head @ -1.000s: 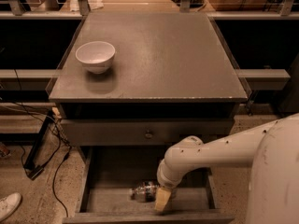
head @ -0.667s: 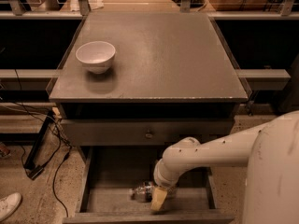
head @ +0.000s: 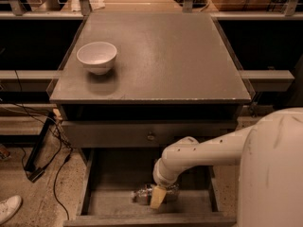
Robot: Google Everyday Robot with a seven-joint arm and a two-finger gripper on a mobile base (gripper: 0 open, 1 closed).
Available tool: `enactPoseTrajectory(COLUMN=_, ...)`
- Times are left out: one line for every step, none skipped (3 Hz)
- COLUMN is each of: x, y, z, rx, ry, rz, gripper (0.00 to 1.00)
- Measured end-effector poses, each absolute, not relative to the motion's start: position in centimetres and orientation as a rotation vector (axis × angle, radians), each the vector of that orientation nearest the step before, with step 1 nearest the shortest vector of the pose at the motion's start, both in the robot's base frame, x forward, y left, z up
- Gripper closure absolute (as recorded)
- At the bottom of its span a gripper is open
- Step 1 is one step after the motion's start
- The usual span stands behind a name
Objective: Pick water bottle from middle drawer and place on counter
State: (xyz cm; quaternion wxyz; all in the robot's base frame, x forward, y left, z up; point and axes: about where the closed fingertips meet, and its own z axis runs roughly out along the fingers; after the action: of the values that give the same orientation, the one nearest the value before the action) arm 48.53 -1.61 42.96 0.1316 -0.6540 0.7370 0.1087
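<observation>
I see the large flat grey counter (head: 189, 60) above the open, shallow grey-brown middle drawer (head: 109, 205); my gripper (head: 157, 197) is down inside it, over the small clear crinkled water bottle (head: 141, 193) lying there; grip, I cannot tell.

Single view. Camera high on drawer side of counter (head: 161, 56), tilted steeply down, facing across counter. Medium range: whole counter top in frame, open middle drawer (head: 113, 174) below it near bottom edge. Robot body (head: 274, 174) fills corner right of drawer. Gripper (head: 158, 198) inside middle drawer, below counter's front edge.
</observation>
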Motion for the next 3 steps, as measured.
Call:
enactPoseTrajectory(x=48.7, y=-2.1, z=42.5, rx=-1.892, ry=2.137, rz=0.323, gripper=0.0)
enactPoseTrajectory(x=48.6, y=-4.2, z=40.0, rx=-1.9, ry=2.13, rz=0.31, gripper=0.0)
enactPoseTrajectory(x=48.3, y=-3.8, z=39.2, rx=-1.908, ry=2.128, rz=0.328, gripper=0.0)
